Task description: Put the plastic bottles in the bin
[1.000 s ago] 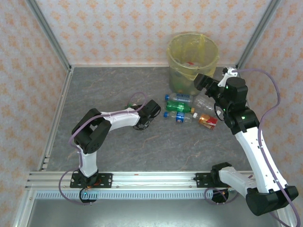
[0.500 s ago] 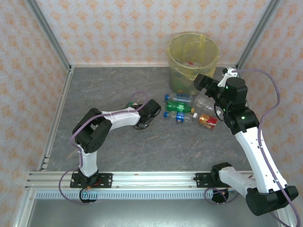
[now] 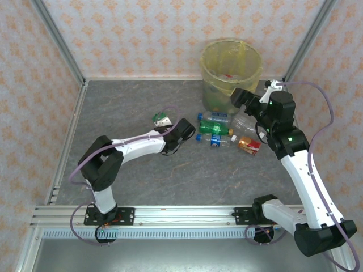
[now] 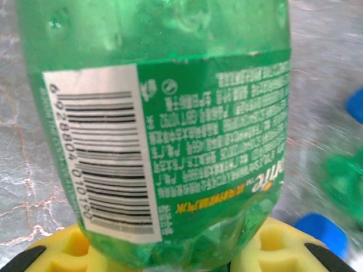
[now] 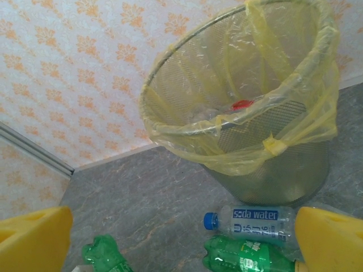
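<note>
My left gripper (image 3: 172, 128) is shut on a green bottle (image 3: 162, 119) at mid-table; in the left wrist view the green bottle (image 4: 164, 113) with its barcode label sits between the yellow pads (image 4: 278, 243). The yellow-lined bin (image 3: 205, 62) stands at the back. My right gripper (image 3: 240, 97) hovers open beside it, its yellow fingers (image 5: 329, 238) wide apart with nothing between them. Below it lie a clear soda-water bottle (image 5: 255, 221) and a green bottle (image 5: 244, 258), part of a cluster of several plastic bottles (image 3: 218, 129) on the floor.
A crushed clear bottle (image 3: 247, 123) and a red-labelled bottle (image 3: 249, 145) lie under the right arm. The bin (image 5: 295, 164) holds some bottles with a red cap showing. Patterned walls close in the back and both sides.
The left gripper has closed on the green bottle, and the left arm has risen a little. The right arm has not moved.
</note>
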You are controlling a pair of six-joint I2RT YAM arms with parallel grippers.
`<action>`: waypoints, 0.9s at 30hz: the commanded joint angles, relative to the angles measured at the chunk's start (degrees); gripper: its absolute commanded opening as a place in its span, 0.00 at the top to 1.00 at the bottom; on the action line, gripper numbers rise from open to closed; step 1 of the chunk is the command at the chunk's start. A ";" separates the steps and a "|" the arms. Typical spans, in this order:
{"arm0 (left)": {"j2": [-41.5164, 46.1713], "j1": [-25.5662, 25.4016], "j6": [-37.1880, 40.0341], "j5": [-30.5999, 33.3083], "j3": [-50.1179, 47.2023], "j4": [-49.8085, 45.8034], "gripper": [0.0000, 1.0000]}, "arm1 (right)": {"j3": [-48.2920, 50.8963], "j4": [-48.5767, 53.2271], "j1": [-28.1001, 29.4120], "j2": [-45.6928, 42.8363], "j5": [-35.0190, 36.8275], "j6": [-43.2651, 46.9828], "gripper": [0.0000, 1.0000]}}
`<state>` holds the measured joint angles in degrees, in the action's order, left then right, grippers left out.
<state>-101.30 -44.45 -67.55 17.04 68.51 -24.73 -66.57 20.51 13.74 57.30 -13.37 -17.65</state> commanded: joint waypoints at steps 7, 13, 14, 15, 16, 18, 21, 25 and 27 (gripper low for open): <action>12.60 -6.06 26.18 6.73 -7.05 16.30 0.70 | -5.17 -5.96 0.33 3.11 -12.26 -1.03 0.03; 20.46 -6.58 40.13 3.44 -12.03 22.84 0.70 | -9.24 -5.07 0.41 8.37 -24.94 -1.13 0.11; 21.42 -6.63 41.92 2.77 -12.52 23.45 0.70 | -9.89 -4.57 0.41 9.19 -26.39 -1.20 0.12; 22.37 -6.76 43.89 2.01 -12.92 23.95 0.70 | -10.57 -4.09 0.54 10.07 -27.70 -1.31 0.13; 23.21 -6.89 45.75 1.41 -13.13 24.19 0.70 | -11.32 -3.38 0.90 11.44 -28.56 -1.26 0.14; 24.19 -7.06 48.56 0.89 -13.23 23.90 0.70 | -12.50 -2.60 2.04 13.05 -28.82 -0.93 0.15; 25.19 -7.38 52.55 -0.26 -12.69 23.50 0.69 | -14.16 -1.26 4.42 15.08 -29.46 -0.04 0.15; 25.49 -7.47 55.70 -1.13 -11.15 22.26 0.68 | -16.69 2.13 8.33 18.07 -28.55 2.30 0.16; 25.46 -7.53 56.75 -1.81 -10.26 21.71 0.68 | -17.32 2.89 10.46 19.43 -27.86 2.94 0.18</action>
<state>-76.84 -51.57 -15.57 16.49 56.10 -3.01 -81.36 21.10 22.13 75.88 -40.53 -17.04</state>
